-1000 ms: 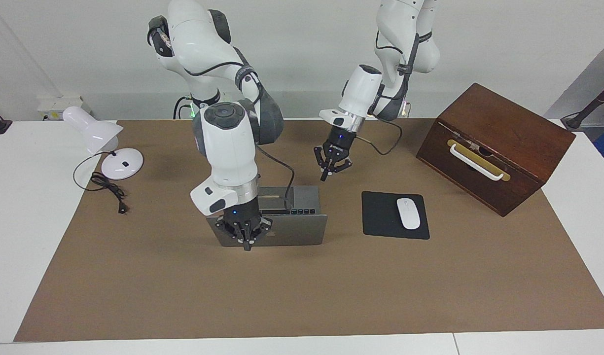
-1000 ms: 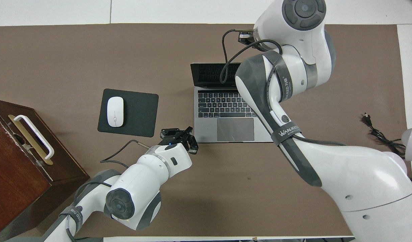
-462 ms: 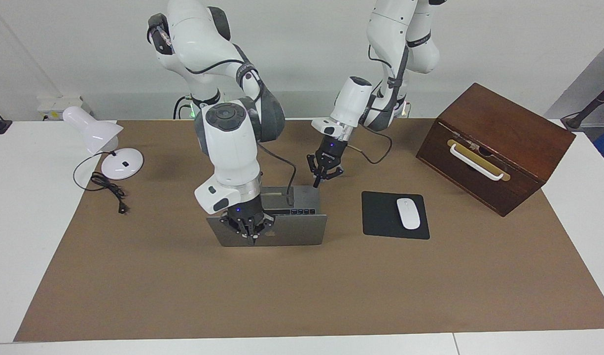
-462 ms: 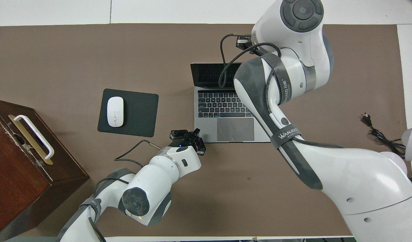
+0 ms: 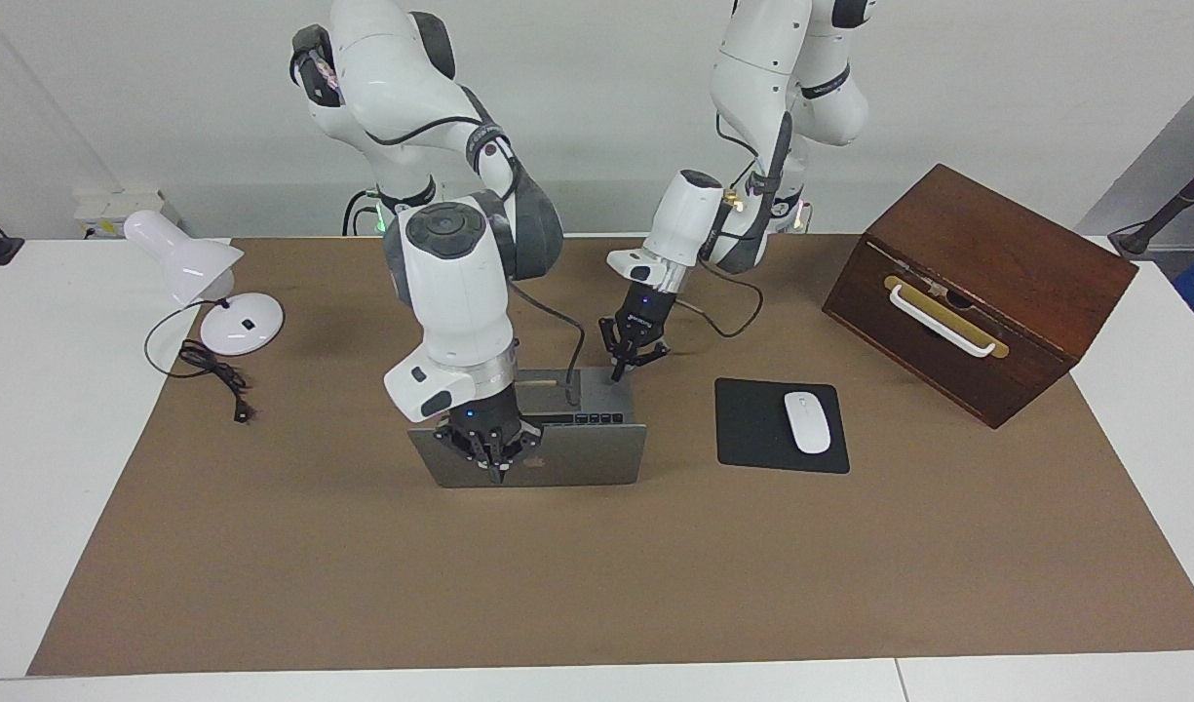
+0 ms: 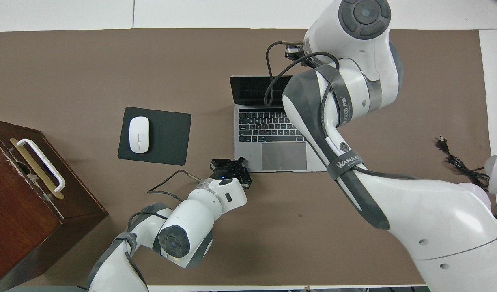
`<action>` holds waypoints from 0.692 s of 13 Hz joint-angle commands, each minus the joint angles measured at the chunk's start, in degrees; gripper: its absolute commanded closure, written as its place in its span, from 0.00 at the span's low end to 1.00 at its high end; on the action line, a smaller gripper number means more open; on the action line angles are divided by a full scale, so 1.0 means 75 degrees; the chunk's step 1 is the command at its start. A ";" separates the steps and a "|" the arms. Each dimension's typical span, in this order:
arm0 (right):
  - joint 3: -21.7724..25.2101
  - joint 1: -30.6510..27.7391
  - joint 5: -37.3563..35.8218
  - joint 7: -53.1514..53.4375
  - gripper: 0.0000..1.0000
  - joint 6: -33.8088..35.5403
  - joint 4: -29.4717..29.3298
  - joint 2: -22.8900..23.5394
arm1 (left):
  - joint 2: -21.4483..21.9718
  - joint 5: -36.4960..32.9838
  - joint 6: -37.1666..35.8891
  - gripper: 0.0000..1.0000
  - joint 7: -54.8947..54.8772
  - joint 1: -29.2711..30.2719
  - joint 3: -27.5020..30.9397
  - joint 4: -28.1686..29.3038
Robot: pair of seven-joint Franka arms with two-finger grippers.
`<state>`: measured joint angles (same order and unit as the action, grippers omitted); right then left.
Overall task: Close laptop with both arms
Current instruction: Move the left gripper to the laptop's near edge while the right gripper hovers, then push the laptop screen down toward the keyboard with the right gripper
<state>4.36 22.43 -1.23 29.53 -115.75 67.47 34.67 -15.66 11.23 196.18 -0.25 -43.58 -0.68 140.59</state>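
laptop open | right pincer at lid | left pincer at base corner

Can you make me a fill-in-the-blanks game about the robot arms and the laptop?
1. The laptop lid is still ____.
2. The white mouse lies on a black mouse ____.
3. The right gripper is against the laptop's ____.
4. The left gripper is over the laptop's corner, with its fingertips ____.

Missing words: open; pad; lid; shut

Mouse on pad beside laptop
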 commanded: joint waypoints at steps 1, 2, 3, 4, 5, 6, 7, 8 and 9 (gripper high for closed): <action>-0.0030 -0.0002 0.0058 0.0165 1.00 0.0186 0.0273 -0.0228 | -0.0256 0.0073 0.0280 1.00 -0.0153 -0.0201 0.0114 -0.0124; -0.0030 -0.0002 0.0058 0.0165 1.00 0.0210 0.0273 -0.0240 | -0.0268 0.0073 0.0280 1.00 -0.0154 -0.0202 0.0114 -0.0124; -0.0030 -0.0014 0.0070 0.0165 1.00 0.0280 0.0273 -0.0263 | -0.0268 0.0073 0.0280 1.00 -0.0235 -0.0202 0.0114 -0.0112; -0.0088 -0.0014 0.0082 0.0165 1.00 0.0478 0.0250 -0.0263 | -0.0268 0.0073 0.0280 1.00 -0.0328 -0.0202 0.0114 -0.0101; -0.0123 -0.0014 0.0221 0.0165 1.00 0.0700 0.0238 -0.0286 | -0.0268 0.0073 0.0280 1.00 -0.0492 -0.0144 0.0114 -0.0077; -0.0124 -0.0014 0.0431 0.0165 1.00 0.0911 0.0226 -0.0321 | -0.0314 0.0062 0.0303 1.00 -0.0679 -0.0120 0.0114 -0.0077; -0.0124 -0.0026 0.0642 0.0165 1.00 0.1180 0.0191 -0.0345 | -0.0349 0.0061 0.0315 1.00 -0.0693 -0.0108 0.0114 -0.0077; -0.0124 -0.0049 0.0807 0.0176 1.00 0.1461 0.0191 -0.0392 | -0.0361 0.0061 0.0315 1.00 -0.0704 -0.0108 0.0114 -0.0077; -0.0124 -0.0061 0.0948 0.0165 1.00 0.1754 0.0191 -0.0450 | -0.0373 0.0061 0.0327 1.00 -0.0797 -0.0096 0.0114 -0.0054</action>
<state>3.82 22.39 3.60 29.53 -105.86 67.51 33.28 -16.28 11.23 197.70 -4.13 -43.87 -0.58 140.53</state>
